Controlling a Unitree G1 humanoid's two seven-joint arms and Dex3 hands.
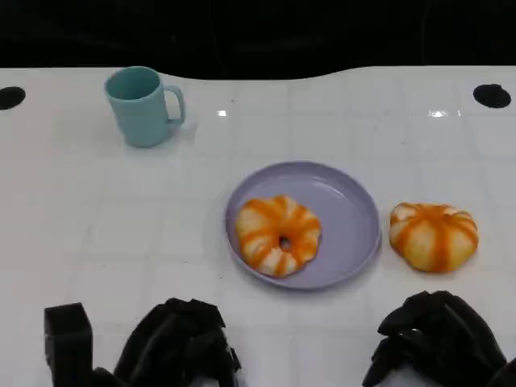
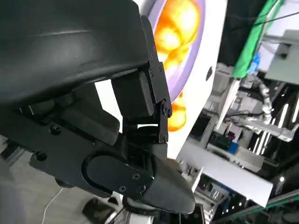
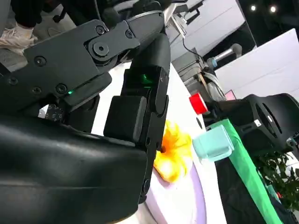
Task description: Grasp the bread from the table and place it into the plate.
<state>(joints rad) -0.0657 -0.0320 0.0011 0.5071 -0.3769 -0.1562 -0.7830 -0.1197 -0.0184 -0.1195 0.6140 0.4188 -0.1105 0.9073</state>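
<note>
Hands first: left hand (image 1: 173,347) and right hand (image 1: 439,339) hang low with fingers curled on nothing, the right one just behind the round bread (image 1: 434,235) lying beside the plate (image 1: 355,201), which looks light, soft and squashable, best cupped gently around its sides.
</note>
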